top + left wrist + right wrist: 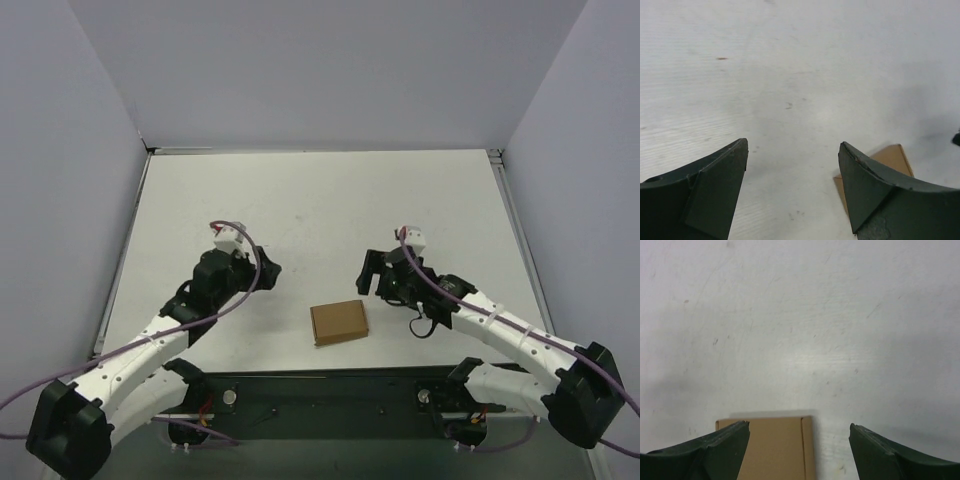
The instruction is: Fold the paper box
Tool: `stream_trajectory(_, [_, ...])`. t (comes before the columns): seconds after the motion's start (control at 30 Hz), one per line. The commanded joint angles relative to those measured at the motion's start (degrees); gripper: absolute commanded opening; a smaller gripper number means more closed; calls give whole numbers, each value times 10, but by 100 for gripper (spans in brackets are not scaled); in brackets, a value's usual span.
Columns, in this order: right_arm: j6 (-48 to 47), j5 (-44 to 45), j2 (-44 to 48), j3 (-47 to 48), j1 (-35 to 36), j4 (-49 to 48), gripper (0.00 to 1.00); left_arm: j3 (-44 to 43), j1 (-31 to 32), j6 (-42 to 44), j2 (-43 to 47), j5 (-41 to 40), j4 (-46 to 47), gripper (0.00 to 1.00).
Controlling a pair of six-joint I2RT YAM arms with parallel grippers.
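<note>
Brown cardboard, the paper box [339, 322] lies flat on the bench [300, 190], between the left pincer [264, 270] and right pincer [371, 273], touching neither. Both gape wide, empty. It is probably light, thin and easily crushed, so pinch an outer edge gently.

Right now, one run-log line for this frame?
paper box: compact rectangle, lying on table | left gripper: open, empty, off box | right gripper: open, empty, off box
</note>
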State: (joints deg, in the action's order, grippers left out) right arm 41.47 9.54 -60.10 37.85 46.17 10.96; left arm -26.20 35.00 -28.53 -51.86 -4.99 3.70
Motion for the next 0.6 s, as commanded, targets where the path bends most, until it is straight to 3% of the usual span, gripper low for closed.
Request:
stream_trajectory(0.0, [-96, -91, -17, 2, -150, -131, 85, -54, -167, -3, 9, 115, -92, 84])
stream_trajectory(0.07, [-125, -91, -12, -1, -210, -140, 85, -73, -224, -3, 8, 140, -113, 85])
stream_trajectory(0.27, [-177, -170, 62, -20, -363, -115, 86, -156, -229, 25, 13, 93, -206, 87])
stream_trajectory(0.4, [-201, -163, 117, -32, -410, -89, 88, -170, -229, 34, 2, 76, -231, 87])
stream_trajectory(0.57, [-222, -157, 148, -34, -420, -78, 88, -168, -229, 38, 5, 84, -220, 87])
